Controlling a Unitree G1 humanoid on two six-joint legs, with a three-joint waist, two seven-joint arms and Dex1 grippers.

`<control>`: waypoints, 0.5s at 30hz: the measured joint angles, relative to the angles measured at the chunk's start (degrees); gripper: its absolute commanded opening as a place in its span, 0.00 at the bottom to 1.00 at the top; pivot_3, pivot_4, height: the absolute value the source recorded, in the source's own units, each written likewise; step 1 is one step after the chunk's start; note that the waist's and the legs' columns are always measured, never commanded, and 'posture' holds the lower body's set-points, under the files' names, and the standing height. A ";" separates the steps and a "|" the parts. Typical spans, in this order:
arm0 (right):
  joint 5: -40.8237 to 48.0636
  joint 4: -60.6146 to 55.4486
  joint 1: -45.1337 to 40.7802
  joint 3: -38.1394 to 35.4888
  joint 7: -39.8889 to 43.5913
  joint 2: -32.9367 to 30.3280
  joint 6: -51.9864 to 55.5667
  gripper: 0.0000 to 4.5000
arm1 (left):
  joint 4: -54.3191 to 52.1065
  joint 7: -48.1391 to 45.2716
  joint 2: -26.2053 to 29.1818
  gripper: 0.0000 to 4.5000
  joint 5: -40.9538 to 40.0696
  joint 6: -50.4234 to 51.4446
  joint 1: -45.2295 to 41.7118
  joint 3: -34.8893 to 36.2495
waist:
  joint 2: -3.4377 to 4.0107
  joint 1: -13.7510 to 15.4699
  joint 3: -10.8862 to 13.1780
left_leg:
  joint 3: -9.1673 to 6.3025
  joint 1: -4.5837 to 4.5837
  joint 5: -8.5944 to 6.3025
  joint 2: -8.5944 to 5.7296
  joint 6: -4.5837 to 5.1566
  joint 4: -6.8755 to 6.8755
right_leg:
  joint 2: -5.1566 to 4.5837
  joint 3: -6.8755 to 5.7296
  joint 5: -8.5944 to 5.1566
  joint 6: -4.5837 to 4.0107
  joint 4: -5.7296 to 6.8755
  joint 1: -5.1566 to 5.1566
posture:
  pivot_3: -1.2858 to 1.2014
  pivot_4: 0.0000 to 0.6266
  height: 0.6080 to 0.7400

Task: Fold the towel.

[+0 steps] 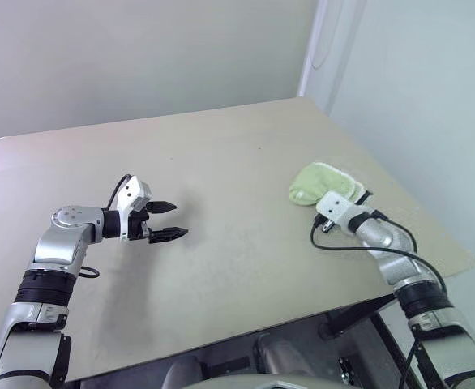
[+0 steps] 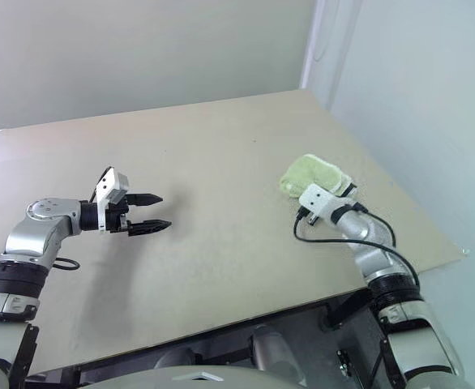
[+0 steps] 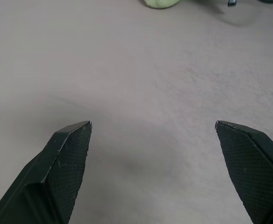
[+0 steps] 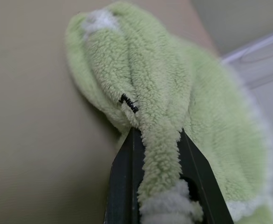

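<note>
One towel (image 4: 160, 93) pinched in right gripper (image 4: 157, 154).
</note>
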 measured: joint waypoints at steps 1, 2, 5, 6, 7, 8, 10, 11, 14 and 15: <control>0.22 -0.77 0.14 -0.10 0.34 0.00 0.63 0.07 | 0.00 -0.04 0.00 1.00 0.01 0.00 0.01 0.00 | -0.01 0.04 -0.01 | -0.01 0.00 0.00 0.00 0.00 0.00 | 0.00 0.00 0.00 0.00 -0.01 0.00 | 0.52 0.00 1.00; 0.35 -1.44 0.28 -0.11 0.67 0.00 1.05 0.14 | 0.00 -0.05 0.00 1.00 0.02 0.00 0.00 0.00 | -0.01 0.05 -0.01 | -0.01 0.00 0.00 0.00 0.00 0.00 | 0.00 -0.01 0.00 0.00 -0.01 0.00 | 0.52 0.00 1.00; 1.29 -3.25 1.23 -0.39 1.87 -0.01 1.76 0.35 | 0.00 -0.06 0.00 1.00 0.05 -0.01 0.00 0.00 | -0.01 0.07 -0.01 | -0.03 -0.01 0.00 0.00 0.00 -0.02 | 0.01 -0.03 0.00 0.00 -0.02 0.00 | 0.52 0.00 1.00; 1.77 -4.10 1.85 -0.50 2.59 -0.01 2.12 0.44 | 0.00 -0.07 0.00 1.00 0.05 -0.02 0.01 0.00 | -0.01 0.06 0.00 | -0.03 -0.01 0.00 0.00 0.00 -0.02 | 0.01 -0.03 -0.01 0.00 -0.02 0.00 | 0.52 0.00 1.00; 2.28 -4.60 2.20 -0.50 3.25 0.00 2.48 0.51 | 0.00 -0.08 0.00 1.00 0.05 -0.03 0.01 0.00 | -0.01 0.04 0.00 | -0.03 -0.02 0.00 0.00 0.00 -0.02 | 0.01 -0.03 0.00 0.01 -0.02 0.00 | 0.52 0.00 1.00; 2.74 -4.96 2.41 -0.51 3.67 -0.01 2.80 0.60 | 0.00 -0.09 0.00 1.00 0.05 -0.04 0.01 0.00 | -0.01 0.03 0.00 | -0.03 -0.02 0.00 0.00 0.00 -0.02 | 0.00 -0.02 0.00 0.01 -0.02 0.00 | 0.52 0.00 1.00; 3.19 -5.40 2.50 -0.53 4.15 -0.01 3.30 0.77 | 0.00 -0.12 0.00 1.00 0.05 -0.04 0.01 0.00 | -0.01 0.04 -0.01 | -0.02 -0.01 0.00 0.00 0.00 -0.01 | 0.00 -0.03 0.00 0.01 -0.02 0.00 | 0.52 0.00 1.00; 3.58 -5.92 2.65 -0.67 4.59 -0.04 3.62 0.84 | 0.00 -0.12 0.00 1.00 0.06 -0.05 0.01 -0.01 | -0.01 0.06 0.00 | -0.02 -0.01 0.00 0.00 0.00 -0.01 | 0.00 -0.02 0.00 0.00 -0.01 0.00 | 0.52 0.00 1.00; 7.97 -11.00 4.87 -2.44 9.14 -0.33 5.82 1.00 | 0.06 -0.24 0.01 1.00 0.16 -0.21 0.02 -0.01 | 0.00 0.17 0.00 | -0.06 -0.02 0.00 0.00 0.00 -0.02 | 0.02 -0.04 0.00 0.01 -0.01 0.00 | 0.52 0.00 1.00; 9.47 -12.65 5.44 -3.00 10.63 -0.41 6.81 1.00 | 0.17 -0.26 0.01 1.00 0.29 -0.23 0.01 0.00 | -0.01 0.20 0.00 | -0.06 -0.02 0.00 0.00 0.00 -0.02 | 0.02 -0.04 0.01 0.04 -0.02 0.00 | 0.52 0.00 1.00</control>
